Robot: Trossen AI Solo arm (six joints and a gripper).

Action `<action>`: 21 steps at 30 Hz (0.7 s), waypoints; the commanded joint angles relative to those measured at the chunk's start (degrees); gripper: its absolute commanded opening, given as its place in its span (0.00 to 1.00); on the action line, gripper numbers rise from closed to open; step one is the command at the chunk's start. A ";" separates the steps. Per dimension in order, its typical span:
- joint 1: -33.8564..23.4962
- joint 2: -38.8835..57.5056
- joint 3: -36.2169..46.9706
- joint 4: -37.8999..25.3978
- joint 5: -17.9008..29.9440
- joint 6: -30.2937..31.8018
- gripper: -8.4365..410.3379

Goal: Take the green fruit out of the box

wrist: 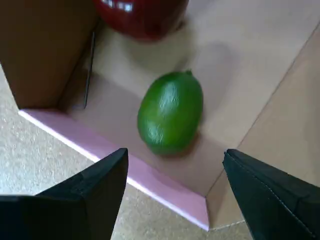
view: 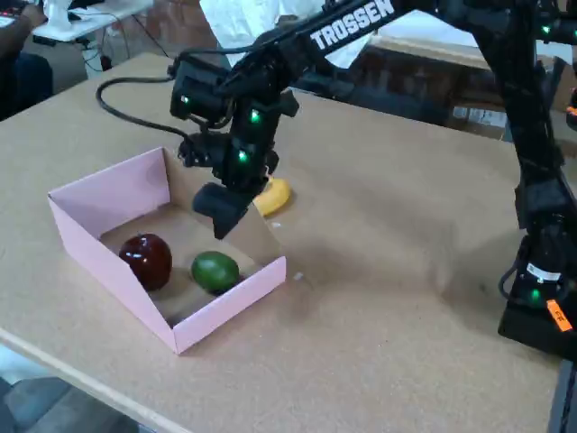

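Note:
The green fruit [wrist: 170,113] [view: 215,271] is a glossy oval lying on the brown floor of the box [wrist: 165,186] [view: 117,194], near its corner on the right of the fixed view. My gripper [wrist: 175,172] [view: 222,216] hangs open above the box, a little above and behind the fruit, touching nothing. In the wrist view both black fingers [wrist: 102,182] frame the fruit from below, with the pink wall between them and it.
A dark red apple [view: 148,260] [wrist: 142,17] lies in the box beside the green fruit. A small yellow banana [view: 272,196] rests on the table just behind the box. The table's front edge [view: 81,374] runs close to the box.

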 commanded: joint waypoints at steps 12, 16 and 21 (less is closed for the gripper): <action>0.39 8.98 10.58 -11.67 -3.93 0.83 0.72; 0.37 9.49 12.11 -11.93 -3.85 0.39 0.77; 0.37 9.53 12.07 -10.23 -3.98 0.79 0.79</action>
